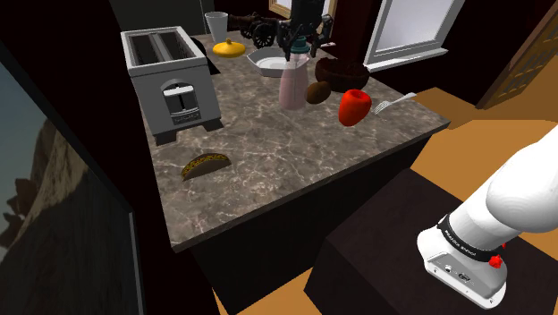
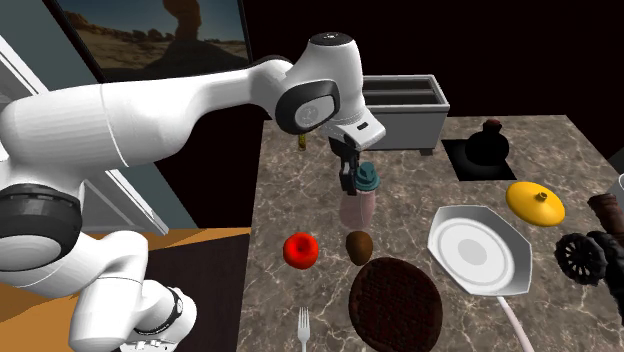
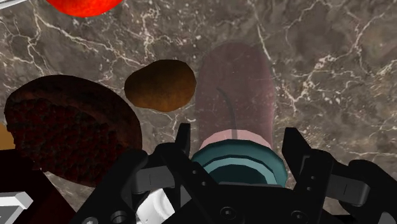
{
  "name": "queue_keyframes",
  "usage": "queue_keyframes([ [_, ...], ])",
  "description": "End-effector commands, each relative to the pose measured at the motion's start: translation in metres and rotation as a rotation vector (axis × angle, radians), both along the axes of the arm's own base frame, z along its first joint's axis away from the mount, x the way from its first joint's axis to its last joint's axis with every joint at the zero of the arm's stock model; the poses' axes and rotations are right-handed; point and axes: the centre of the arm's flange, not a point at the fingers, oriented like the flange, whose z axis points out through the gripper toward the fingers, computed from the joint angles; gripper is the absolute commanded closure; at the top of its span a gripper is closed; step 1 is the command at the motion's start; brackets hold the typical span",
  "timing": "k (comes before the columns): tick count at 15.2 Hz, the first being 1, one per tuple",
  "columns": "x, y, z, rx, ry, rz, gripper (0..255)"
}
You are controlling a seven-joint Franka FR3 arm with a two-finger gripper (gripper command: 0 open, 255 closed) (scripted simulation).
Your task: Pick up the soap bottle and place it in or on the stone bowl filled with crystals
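Jaws stand apart on either side of the teal cap of the one soap bottle [image 1: 291, 85], and in the wrist view a thin gap seems to show between each black finger [image 3: 184, 141] and the cap, so nothing is clasped. That bottle [image 3: 235, 89], pink-bodied, stands upright on the marbled worktop [image 1: 286, 152], under the white arm in the second exterior view [image 2: 357, 205]

One dark brown bowl [image 1: 340, 70] sits near the bottle but apart from it [image 2: 395, 305]; its rough inside shows in the wrist view [image 3: 70, 127]. Between bottle and bowl lies one brown rounded lump [image 3: 160, 84], just beside the bottle [image 2: 359, 246]. One red fruit-like thing [image 1: 354, 106] lies near the lump, and one fork [image 1: 393, 101] rests by the worktop's edge

Further counts: one white pan [image 2: 478, 250], one yellow lidded dish [image 2: 535, 203], one grey toaster with two slots [image 1: 170, 80], one clear glass [image 1: 215, 25], and one spotted yellow-brown curved thing [image 1: 204, 164] alone in front of the toaster

A black band [image 1: 469, 246] on the arm near the stand bears white writing that cannot be read
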Motion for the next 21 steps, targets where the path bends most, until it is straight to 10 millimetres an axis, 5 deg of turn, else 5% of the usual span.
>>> queue_keyframes([
  [1,0.000,0.000,0.011,0.000,0.000,0.000,255],
  [21,0.000,0.000,0.116,0.000,0.000,0.000,255],
])
